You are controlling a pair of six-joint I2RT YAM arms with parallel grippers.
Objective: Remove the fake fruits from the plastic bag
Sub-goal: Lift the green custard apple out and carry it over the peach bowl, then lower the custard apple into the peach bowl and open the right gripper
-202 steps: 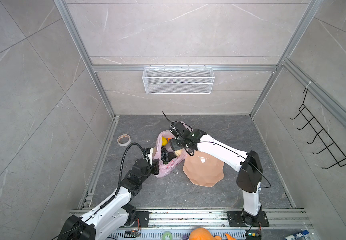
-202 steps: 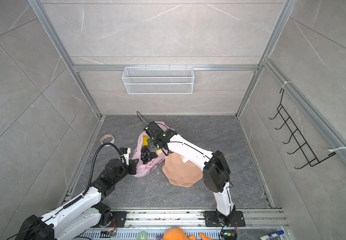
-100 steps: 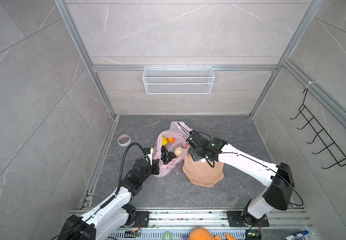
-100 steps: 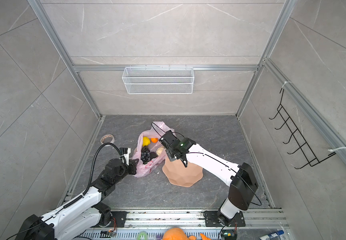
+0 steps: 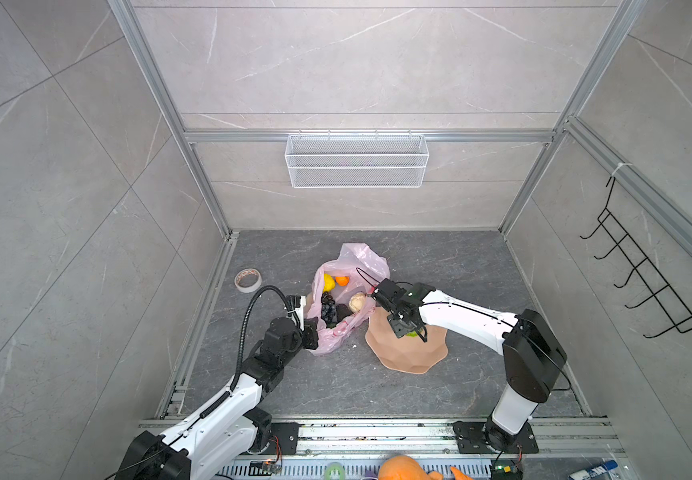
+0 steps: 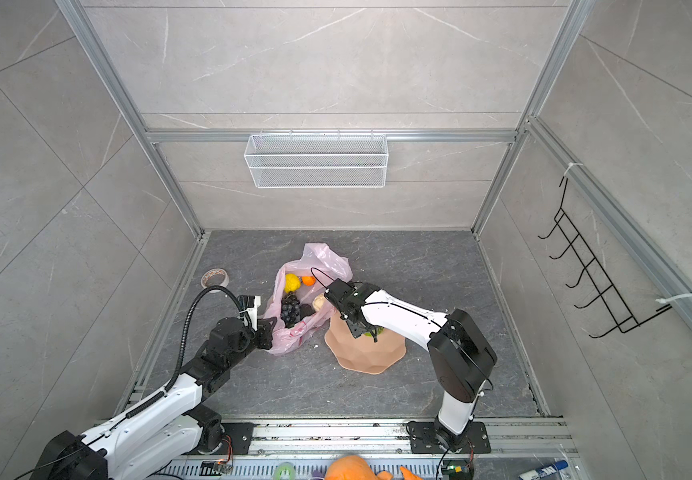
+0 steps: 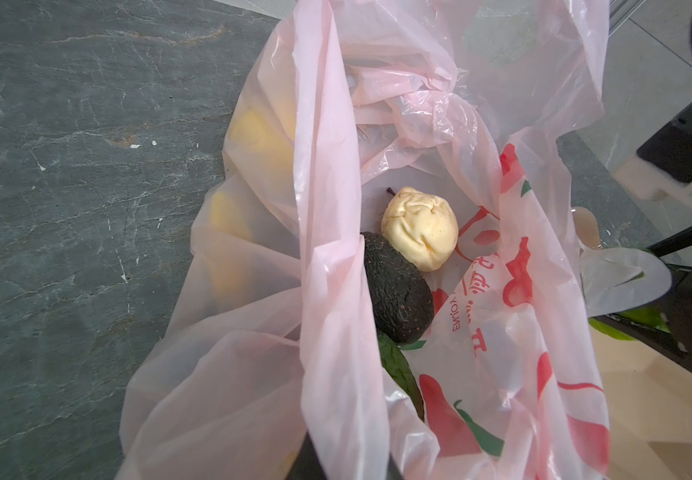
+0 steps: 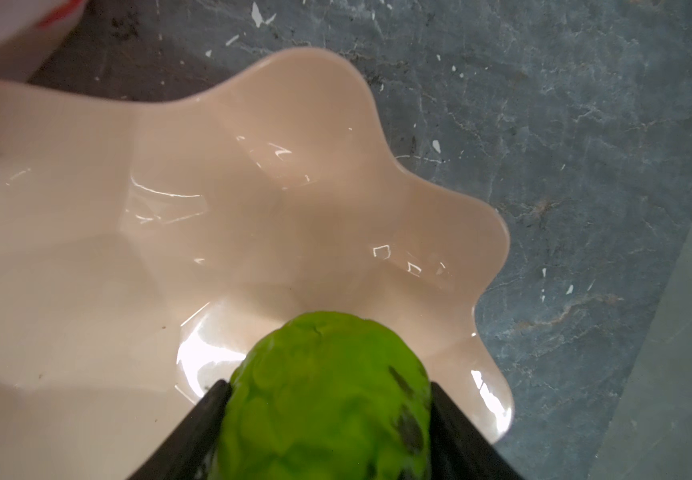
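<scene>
Right wrist view: a bumpy green fruit (image 8: 327, 415) was seen clamped between the two black fingers of the right end effector (image 8: 327, 385) and held over the peach wavy-edged plate (image 8: 252, 187). Whether the fruit touched the plate could not be told. In both top views the plate was seen set on the grey desk (image 5: 439, 266), just beside the pink plastic bag (image 5: 360, 257), on the bag's right. The bag was laid open on the desk, and its near edge was pinched by the closed left end effector (image 5: 311, 332). Inside the bag were seen a lemon (image 5: 328, 282), an orange (image 5: 342, 281), a grape bunch (image 5: 328, 311), an avocado (image 7: 398, 291) and a cream fruit (image 7: 421, 228); the last two were touching. A tape roll (image 5: 247, 279) was noted by the left wall, apart from the bag.
</scene>
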